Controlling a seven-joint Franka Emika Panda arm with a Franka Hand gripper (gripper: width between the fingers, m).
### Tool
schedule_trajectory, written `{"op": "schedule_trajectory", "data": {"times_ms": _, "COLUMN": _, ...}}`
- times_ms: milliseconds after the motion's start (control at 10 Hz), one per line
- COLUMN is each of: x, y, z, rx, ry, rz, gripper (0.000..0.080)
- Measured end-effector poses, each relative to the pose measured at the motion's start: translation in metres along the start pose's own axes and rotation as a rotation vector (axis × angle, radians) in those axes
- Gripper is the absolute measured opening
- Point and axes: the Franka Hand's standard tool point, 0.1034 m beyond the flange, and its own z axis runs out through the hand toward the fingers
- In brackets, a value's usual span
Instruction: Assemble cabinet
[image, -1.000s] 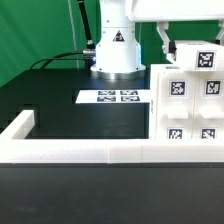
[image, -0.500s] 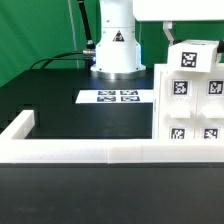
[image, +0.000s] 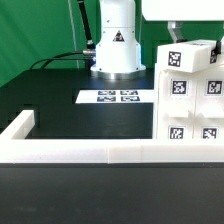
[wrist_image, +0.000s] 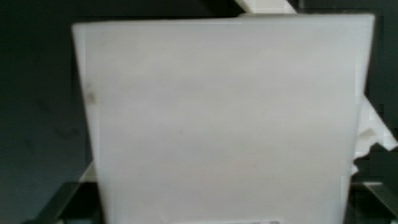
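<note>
The white cabinet body (image: 192, 110) stands at the exterior view's right, its front showing several black-and-white tags. My gripper (image: 183, 40) comes down from the top right and is shut on a white cabinet part (image: 190, 58) with a tag on it, held tilted at the top of the cabinet body. Whether the part touches the body I cannot tell. In the wrist view the plain white part (wrist_image: 214, 110) fills most of the picture, between my gripper's (wrist_image: 217, 208) dark fingers (wrist_image: 63, 200) at its two sides.
The marker board (image: 115, 97) lies flat on the black table in front of the robot base (image: 117, 45). A long low white border rail (image: 80, 151) runs along the near side and turns back at the exterior view's left. Green backdrop behind.
My gripper has turned almost in place, and the tagged white part has shifted toward the exterior view's left, over the top of the cabinet body. The cabinet body has shifted slightly to the right.
</note>
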Motion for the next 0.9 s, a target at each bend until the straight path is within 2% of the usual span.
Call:
{"op": "schedule_trajectory", "data": {"times_ms": 100, "x": -0.0002, "y": -0.0004, "z": 0.0000, "rx": 0.001, "ry": 0.001, "rz": 0.032, "gripper": 0.0561}}
{"op": "schedule_trajectory", "data": {"times_ms": 500, "x": -0.0021, "y": -0.0035, "z": 0.0002, "rx": 0.024, "ry": -0.008, "rz": 0.443, "gripper": 0.0561}}
{"op": "schedule_trajectory", "data": {"times_ms": 900, "x": -0.0005, "y": -0.0041, "z": 0.0011, "rx": 0.032, "ry": -0.018, "rz": 0.765, "gripper": 0.0563}}
